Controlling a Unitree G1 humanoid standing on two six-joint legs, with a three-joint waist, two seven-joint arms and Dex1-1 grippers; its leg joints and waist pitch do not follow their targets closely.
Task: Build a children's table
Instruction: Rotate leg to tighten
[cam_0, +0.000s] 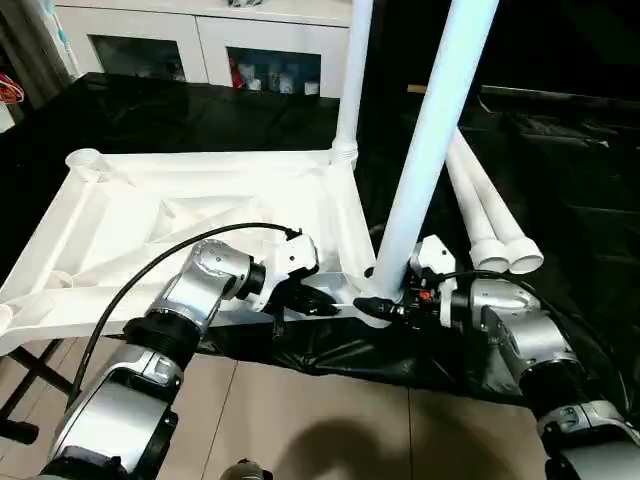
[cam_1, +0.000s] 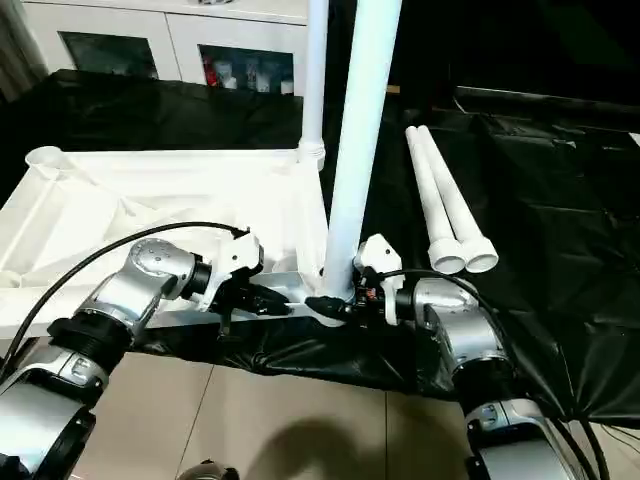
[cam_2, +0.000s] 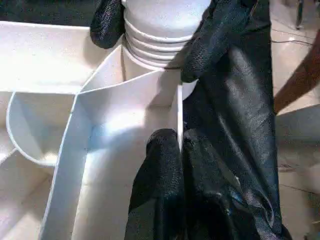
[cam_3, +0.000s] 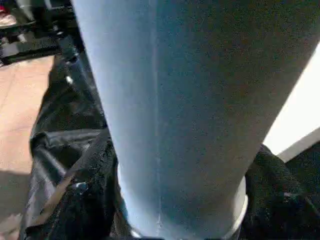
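Tabletop (cam_0: 190, 215) lies upside down, ribbed underside up, on black sheeting (cam_1: 540, 180). Its near long edge hangs close to the sheet's front edge, tiled floor (cam_0: 320, 420) below. Left gripper (cam_0: 318, 303) pinches the near rim wall of the top — in the left wrist view its two black fingers (cam_2: 165, 185) sit together with the thin white wall between them, just short of the near-right corner socket. Right gripper (cam_0: 385, 307) is clamped around the base of an upright leg (cam_0: 425, 140); that base sits in the same corner socket, directly ahead of the left fingertips. Left wrist view shows the leg's ribbed collar (cam_2: 160, 35) seated at the socket mouth, with the right gripper's black pads (cam_2: 215, 35) on both sides of it. In the right wrist view the tube rises between the two black fingers (cam_3: 280, 200), touching both.

Second leg (cam_0: 350, 80) stands upright in the far-right socket, beyond both grippers. Two spare legs (cam_1: 445, 210) lie side by side on the sheet, off to the right gripper's outer side, wide ends toward the robot, close to the arm. Open black sheet beyond and to the right of them. Far-left socket (cam_0: 85, 158) is empty, far out from the left gripper. White cabinet (cam_0: 200, 40) stands along the back.
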